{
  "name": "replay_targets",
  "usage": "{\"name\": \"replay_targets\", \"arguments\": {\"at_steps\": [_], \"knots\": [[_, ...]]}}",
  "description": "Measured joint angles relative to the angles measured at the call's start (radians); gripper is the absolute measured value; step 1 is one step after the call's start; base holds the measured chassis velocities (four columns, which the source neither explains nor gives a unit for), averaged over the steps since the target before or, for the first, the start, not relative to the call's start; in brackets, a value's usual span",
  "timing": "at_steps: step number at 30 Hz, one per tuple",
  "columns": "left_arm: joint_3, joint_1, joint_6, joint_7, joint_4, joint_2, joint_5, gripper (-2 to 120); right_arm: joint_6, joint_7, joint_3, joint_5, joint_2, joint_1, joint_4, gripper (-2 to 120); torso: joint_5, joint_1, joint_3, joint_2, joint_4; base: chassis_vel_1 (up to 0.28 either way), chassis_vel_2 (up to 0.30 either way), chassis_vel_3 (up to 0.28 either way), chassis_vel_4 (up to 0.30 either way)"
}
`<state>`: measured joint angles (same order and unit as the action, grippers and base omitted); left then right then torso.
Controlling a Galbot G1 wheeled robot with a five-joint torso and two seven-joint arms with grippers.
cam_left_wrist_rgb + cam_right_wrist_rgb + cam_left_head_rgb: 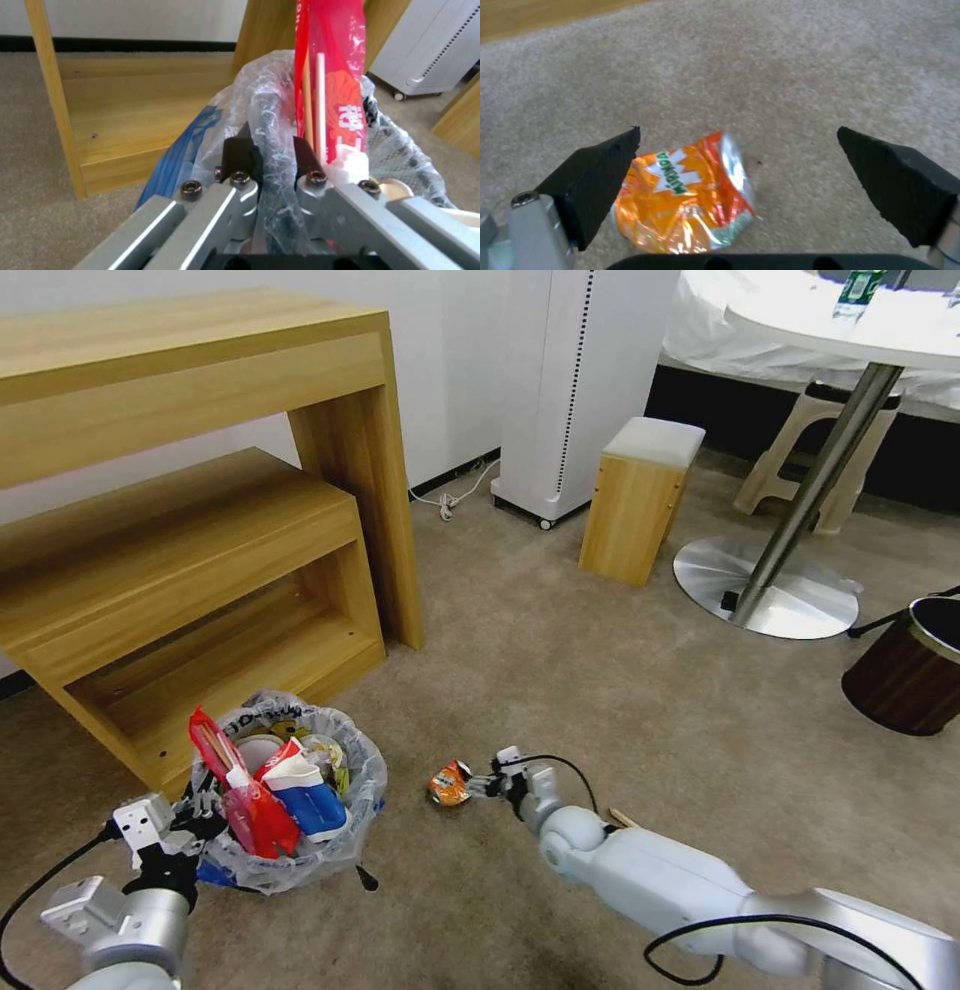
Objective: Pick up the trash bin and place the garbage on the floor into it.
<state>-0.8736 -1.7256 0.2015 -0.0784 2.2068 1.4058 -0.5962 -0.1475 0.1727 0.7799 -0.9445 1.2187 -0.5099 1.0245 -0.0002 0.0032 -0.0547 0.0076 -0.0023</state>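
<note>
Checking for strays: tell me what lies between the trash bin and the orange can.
Bare carpet only, in the head view. The can lies just off the trash bin, with the open right gripper at its far side.

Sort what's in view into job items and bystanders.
Job: small round dark-blue trash bin with clear plastic liner, gripped at the rim by the left hand; crumpled orange drink can on the beige carpet, before the open right hand.

Bystanders: brown cylindrical bin, wooden stool, wooden shelf desk.
</note>
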Motion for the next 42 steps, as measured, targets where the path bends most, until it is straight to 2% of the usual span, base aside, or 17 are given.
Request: {"name": "replay_targets", "arguments": {"at_steps": [16,30,36,39,41,42], "knots": [[-0.014,-0.013,0.005,-0.003,0.024,-0.015,-0.023,3,-0.002,-0.007,0.03,0.024,0.034,0.009,-0.048,100,0.0003,0.0,0.0,0.0,-0.0001,0.0,0.0,0.0,0.0],[-0.018,-0.044,0.0,0.0,0.051,0.002,-0.016,3,-0.015,-0.045,0.041,0.067,0.087,0.021,-0.176,97,0.0002,0.0,0.0,0.0,-0.0001,0.0,0.0,0.0,0.0],[-0.012,-0.044,-0.001,0.001,0.054,0.011,-0.005,3,-0.017,-0.059,0.023,0.089,0.102,0.015,-0.222,93,0.0001,0.0,0.0,0.0,-0.0002,0.0,0.0,0.0,0.0],[-0.009,-0.045,-0.002,0.002,0.054,0.014,-0.004,3,-0.022,-0.069,0.013,0.099,0.111,0.011,-0.25,84,0.0002,0.0,0.0,0.0,-0.0002,0.0,0.0,0.0,0.0],[-0.008,-0.046,-0.003,0.003,0.054,0.016,-0.003,3,-0.027,-0.079,0.009,0.109,0.119,0.01,-0.271,82,0.0002,0.0,0.0,0.0,-0.0001,0.0,0.0,0.0,0.0],[-0.007,-0.049,-0.003,0.003,0.056,0.018,-0.002,3,-0.035,-0.09,0.006,0.115,0.126,0.01,-0.29,76,0.0002,0.0,0.0,0.0,-0.0002,0.0,0.0,0.0,0.0]]}}
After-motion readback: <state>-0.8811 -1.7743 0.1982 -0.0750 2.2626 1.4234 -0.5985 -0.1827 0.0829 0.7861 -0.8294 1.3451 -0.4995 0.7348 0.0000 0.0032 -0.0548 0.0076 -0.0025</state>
